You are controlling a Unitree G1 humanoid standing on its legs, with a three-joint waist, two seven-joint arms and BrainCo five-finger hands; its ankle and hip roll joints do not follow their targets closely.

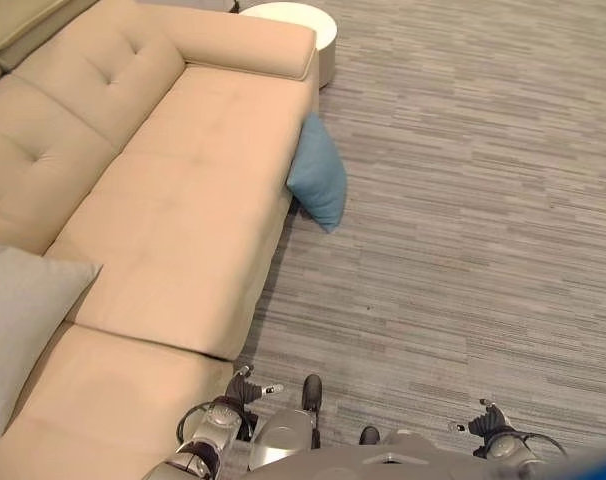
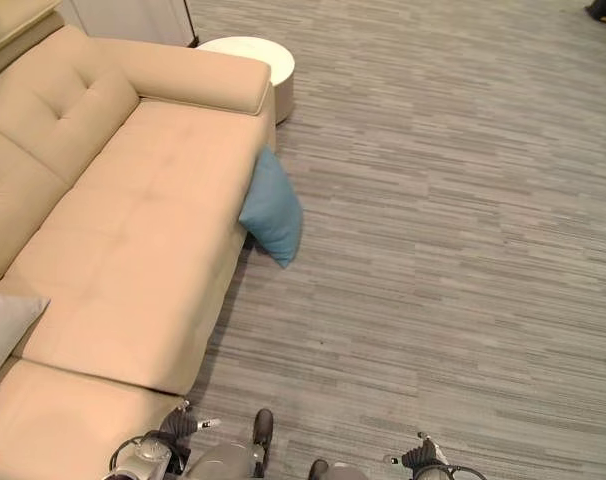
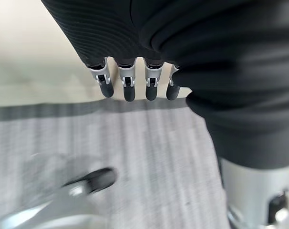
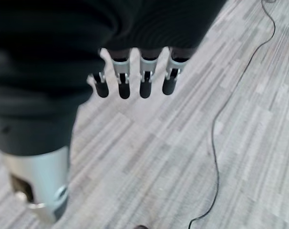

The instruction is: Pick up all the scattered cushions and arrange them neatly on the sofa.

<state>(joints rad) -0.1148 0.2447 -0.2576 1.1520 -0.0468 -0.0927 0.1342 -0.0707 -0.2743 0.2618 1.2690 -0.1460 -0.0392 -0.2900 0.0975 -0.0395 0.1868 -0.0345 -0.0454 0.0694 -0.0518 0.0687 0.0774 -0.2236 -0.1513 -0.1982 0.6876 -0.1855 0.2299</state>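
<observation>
- Left hand (image 3: 135, 57) hangs at seven o'clock by the sofa's front edge; its fingers (image 3: 129, 88) point down, straight and relaxed, holding nothing and touching nothing.
- Right hand (image 4: 135, 52) hangs at five o'clock over the striped grey carpet (image 1: 463, 200), fingers (image 4: 123, 86) likewise loose and empty.
- Grey cushion (image 1: 18, 330) lies on the beige sofa (image 1: 173, 220) seat at nine o'clock.
- Blue cushion (image 1: 318, 180) stands on the carpet at about twelve o'clock, leaning against the sofa's front face near its armrest end.
- Round white side table (image 1: 298, 25) stands farthest off, just beyond the armrest.
</observation>
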